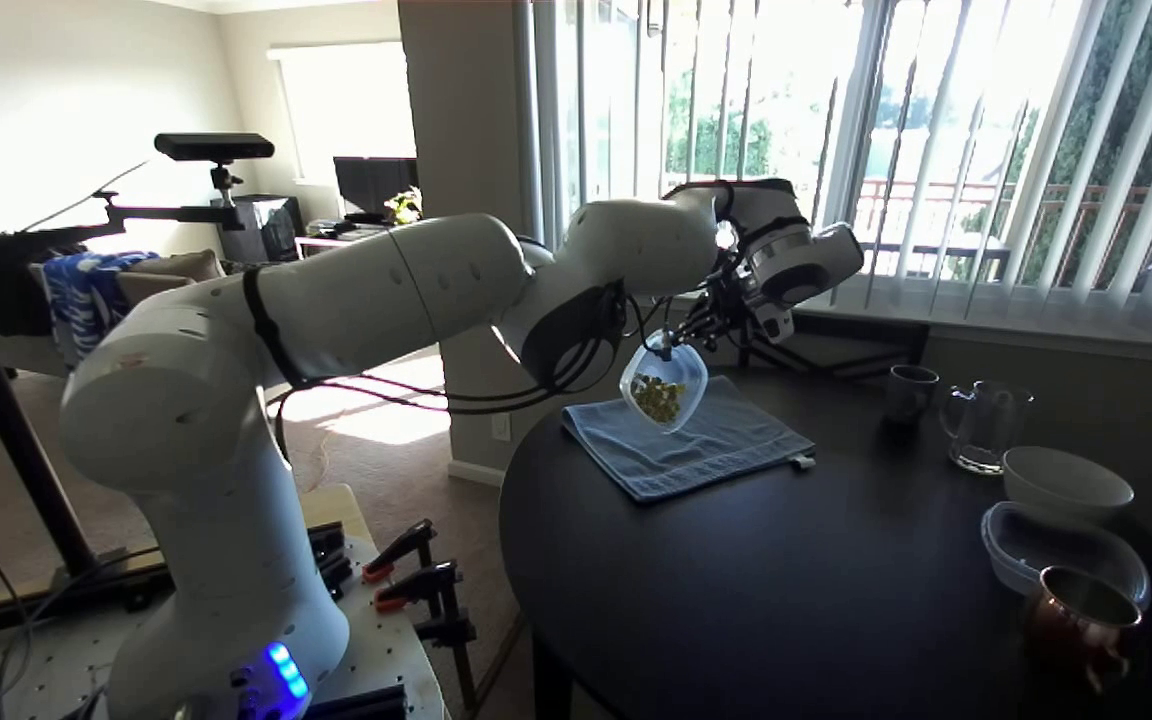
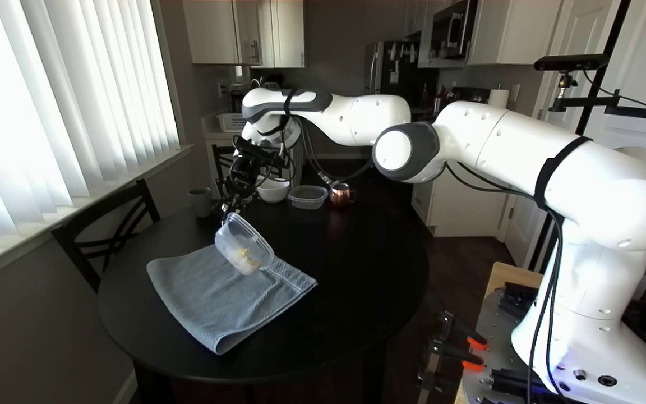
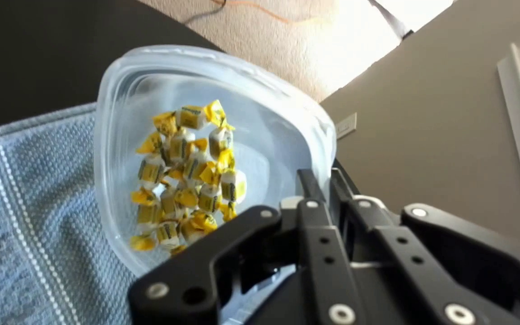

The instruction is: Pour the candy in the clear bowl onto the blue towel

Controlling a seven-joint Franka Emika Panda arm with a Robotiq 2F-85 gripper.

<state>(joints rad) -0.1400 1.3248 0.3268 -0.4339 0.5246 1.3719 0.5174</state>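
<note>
Candy (image 3: 192, 169), yellow and white, twist-wrapped, inside the tilted clear bowl (image 3: 262, 135)

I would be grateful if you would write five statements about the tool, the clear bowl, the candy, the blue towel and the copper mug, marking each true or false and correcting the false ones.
1. The tool grips the clear bowl by its rim. True.
2. The clear bowl is held level. False: it is tilted, over the blue towel.
3. The candy, in partly yellow wrappers, is in the clear bowl. True.
4. The blue towel is rolled into a ball. False: it is laid out mostly flat on the dark table.
5. The copper mug stands on the dark table, apart from the blue towel. True.
</note>
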